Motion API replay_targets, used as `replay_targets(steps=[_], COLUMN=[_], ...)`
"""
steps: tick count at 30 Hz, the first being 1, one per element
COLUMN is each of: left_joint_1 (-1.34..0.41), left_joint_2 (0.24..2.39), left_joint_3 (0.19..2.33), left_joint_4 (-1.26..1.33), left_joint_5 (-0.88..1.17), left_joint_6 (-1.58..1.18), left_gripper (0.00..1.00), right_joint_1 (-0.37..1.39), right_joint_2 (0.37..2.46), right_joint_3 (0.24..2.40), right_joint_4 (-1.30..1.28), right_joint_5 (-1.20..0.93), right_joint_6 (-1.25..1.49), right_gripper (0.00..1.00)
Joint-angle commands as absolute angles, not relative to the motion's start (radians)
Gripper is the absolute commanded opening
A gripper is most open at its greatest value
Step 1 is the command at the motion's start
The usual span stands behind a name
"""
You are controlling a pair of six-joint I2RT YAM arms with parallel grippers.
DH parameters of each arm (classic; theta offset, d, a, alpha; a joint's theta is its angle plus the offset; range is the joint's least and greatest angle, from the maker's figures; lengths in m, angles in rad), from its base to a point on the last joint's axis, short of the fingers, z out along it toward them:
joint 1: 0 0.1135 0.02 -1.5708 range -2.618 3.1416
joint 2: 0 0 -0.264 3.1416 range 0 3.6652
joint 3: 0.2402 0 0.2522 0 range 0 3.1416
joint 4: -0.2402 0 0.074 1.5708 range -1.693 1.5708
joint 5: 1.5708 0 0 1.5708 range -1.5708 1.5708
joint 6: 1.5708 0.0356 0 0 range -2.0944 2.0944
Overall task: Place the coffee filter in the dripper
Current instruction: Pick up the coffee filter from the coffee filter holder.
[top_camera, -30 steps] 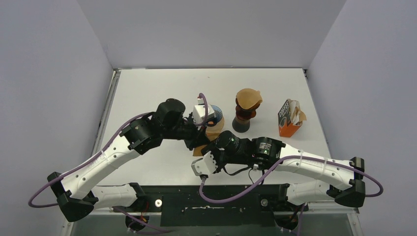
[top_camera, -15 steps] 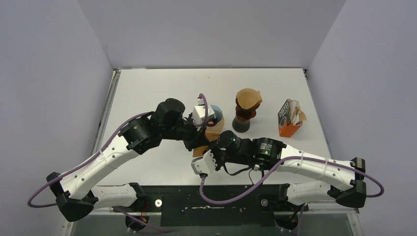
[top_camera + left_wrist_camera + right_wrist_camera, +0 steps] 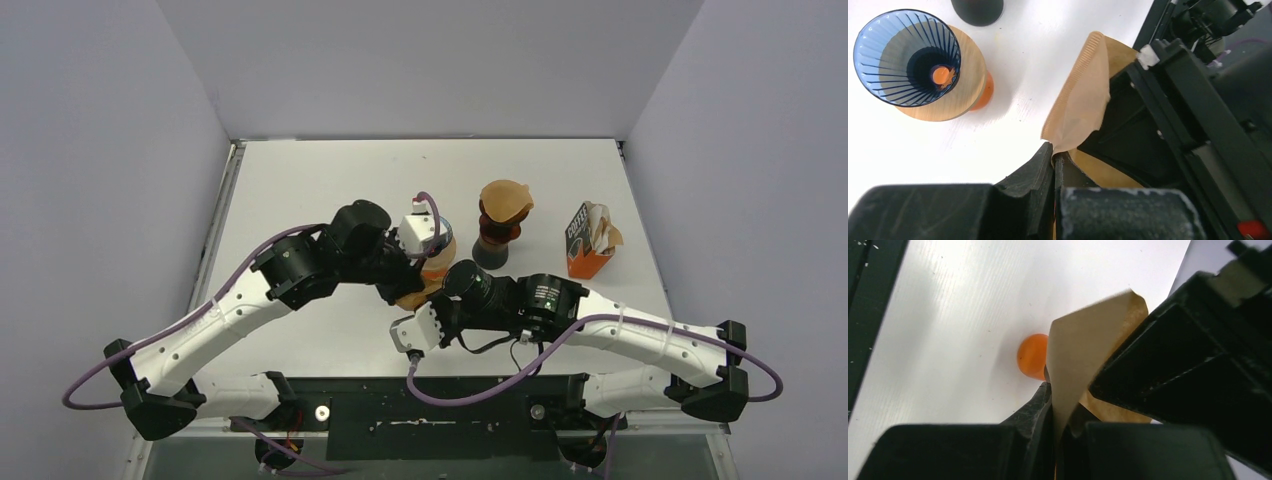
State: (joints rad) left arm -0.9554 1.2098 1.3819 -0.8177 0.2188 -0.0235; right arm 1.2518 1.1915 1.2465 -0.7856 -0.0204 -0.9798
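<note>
With my left claw (image 3: 1054, 156) and right claw (image 3: 1055, 396) both pinching the coffee filter (image 3: 1080, 100) on the dripper's (image 3: 907, 57) near side, I should ease its edges apart gently, without tearing, then lower it in.

On the white table (image 3: 300, 180), the blue ribbed dripper on a wooden collar (image 3: 908, 57) stands mid-table. Just right of it is a dark pedestal dripper with a paper cone (image 3: 503, 215), and farther right an orange cardboard carton (image 3: 585, 240). Just near of the blue dripper, the brown paper coffee filter (image 3: 1080, 100) is pinched between the left gripper (image 3: 1054, 157) on its left and the right gripper (image 3: 1055, 390) on its near right.
</note>
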Motion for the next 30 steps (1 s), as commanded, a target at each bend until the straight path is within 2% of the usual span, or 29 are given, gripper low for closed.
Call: replay_targets(steps=[1, 7, 30], left_joint_1=[-0.985, -1.010, -1.045], left_joint_2=[1.230, 1.240, 1.228], left_joint_3=[1.445, 1.473, 1.478], left_joint_4=[-0.854, -0.872, -0.871], left_joint_5=[0.118, 0.033, 0.008], left_joint_6=[-0.005, -0.005, 0.022], left_gripper=[0.00, 0.00, 0.00], right_joint_1=[1.259, 1.259, 1.259], right_joint_2=[1.206, 1.227, 1.251], right_joint_3=[1.324, 1.357, 1.379], right_joint_4=[-0.821, -0.890, -0.943], right_joint_5=[-0.068, -0.108, -0.100], right_joint_6=[-0.933, -0.922, -0.899], right_gripper=[0.00, 0.00, 0.00])
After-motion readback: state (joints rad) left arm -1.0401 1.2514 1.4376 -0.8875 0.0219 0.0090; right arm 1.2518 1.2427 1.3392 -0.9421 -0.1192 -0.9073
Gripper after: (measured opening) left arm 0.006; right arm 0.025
